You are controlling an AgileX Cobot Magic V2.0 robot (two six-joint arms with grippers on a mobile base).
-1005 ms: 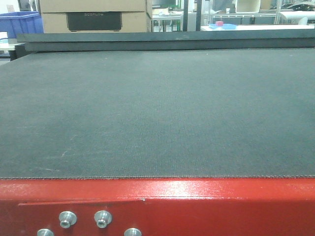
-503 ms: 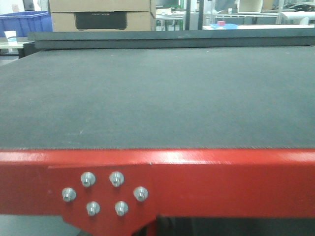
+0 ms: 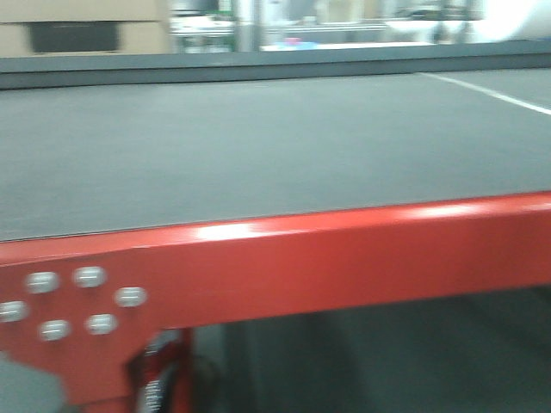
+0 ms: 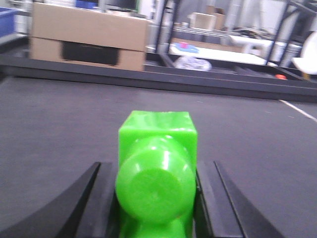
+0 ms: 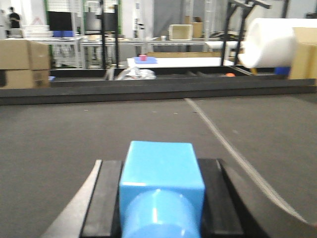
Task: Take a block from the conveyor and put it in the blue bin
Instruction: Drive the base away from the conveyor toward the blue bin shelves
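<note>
Carrying phase: left pincer (image 4: 156,201) grips green block (image 4: 157,148), right pincer (image 5: 159,201) grips blue block (image 5: 161,166); next, reach blue bin, not clearly visible

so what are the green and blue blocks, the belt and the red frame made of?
Green knobbed block: looks like moulded plastic, glossy, soft highlights. Light blue knobbed block: likewise plastic, semi-gloss. Dark grey belt: matte, fine-grained, probably fabric or rubberised. Red frame: painted metal likely, glossy glare, bolted.

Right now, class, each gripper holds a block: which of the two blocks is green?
The green block sits in the left gripper; the right gripper holds the light blue block instead.
</note>
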